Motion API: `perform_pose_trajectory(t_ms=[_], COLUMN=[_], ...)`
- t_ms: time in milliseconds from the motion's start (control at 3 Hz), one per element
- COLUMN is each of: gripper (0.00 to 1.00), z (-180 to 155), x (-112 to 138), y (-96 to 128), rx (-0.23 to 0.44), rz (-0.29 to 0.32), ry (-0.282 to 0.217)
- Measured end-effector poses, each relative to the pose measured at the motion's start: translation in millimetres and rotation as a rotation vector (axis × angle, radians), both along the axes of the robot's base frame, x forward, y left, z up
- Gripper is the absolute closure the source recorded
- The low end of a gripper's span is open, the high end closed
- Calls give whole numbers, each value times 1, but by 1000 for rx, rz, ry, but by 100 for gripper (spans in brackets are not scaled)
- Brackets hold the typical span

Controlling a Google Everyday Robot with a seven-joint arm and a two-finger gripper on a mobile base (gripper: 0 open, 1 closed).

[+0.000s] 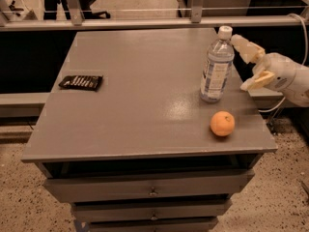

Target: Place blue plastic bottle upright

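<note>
The blue plastic bottle is clear and ribbed, with a white cap and a pale label. It stands upright on the grey table near the right edge. My gripper is to the right of the bottle, open, with its cream fingers spread apart. It does not touch the bottle and holds nothing.
An orange lies in front of the bottle near the table's front right corner. A dark snack packet lies at the left side. The table has drawers below. A metal rail runs behind it.
</note>
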State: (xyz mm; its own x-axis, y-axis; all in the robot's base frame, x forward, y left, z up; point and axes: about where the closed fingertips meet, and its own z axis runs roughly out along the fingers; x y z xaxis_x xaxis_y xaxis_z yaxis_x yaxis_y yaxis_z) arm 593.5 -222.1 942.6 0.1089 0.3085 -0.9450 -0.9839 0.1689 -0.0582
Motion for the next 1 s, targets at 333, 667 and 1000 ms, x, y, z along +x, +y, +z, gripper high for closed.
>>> perform_pose_trajectory(t_ms=[333,667,1000], gripper=[0,0,0], z=[44,109,115], x=[2,-1,-2], y=[-44,-79,-81], rx=[-114,-206,-205], rz=[-128,-301,-308], ry=[-9,-52,-62])
